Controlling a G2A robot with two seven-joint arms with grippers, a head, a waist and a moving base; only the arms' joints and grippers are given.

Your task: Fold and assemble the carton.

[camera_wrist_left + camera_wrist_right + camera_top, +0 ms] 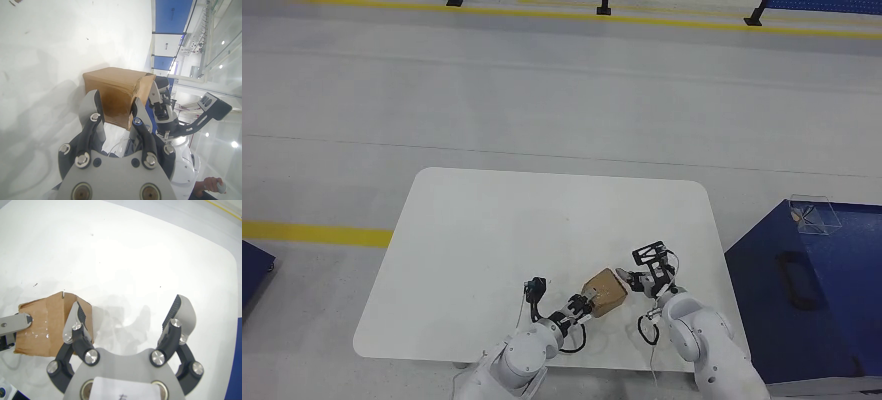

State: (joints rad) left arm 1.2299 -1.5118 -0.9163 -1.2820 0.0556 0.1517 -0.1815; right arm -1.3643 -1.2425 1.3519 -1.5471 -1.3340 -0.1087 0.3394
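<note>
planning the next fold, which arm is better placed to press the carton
Right, probably: the right gripper is open beside the carton, while the left gripper is clamped on it.

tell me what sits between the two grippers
The carton sits between them, with the left gripper at one end and the right gripper at the other, as the top view shows.

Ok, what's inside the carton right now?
The inside is hidden: only the carton's closed brown outer panels show. The left claw grips one end, a finger pressed on a panel; the open right claw sits at the other end. Whether anything is inside, I cannot tell.
</note>
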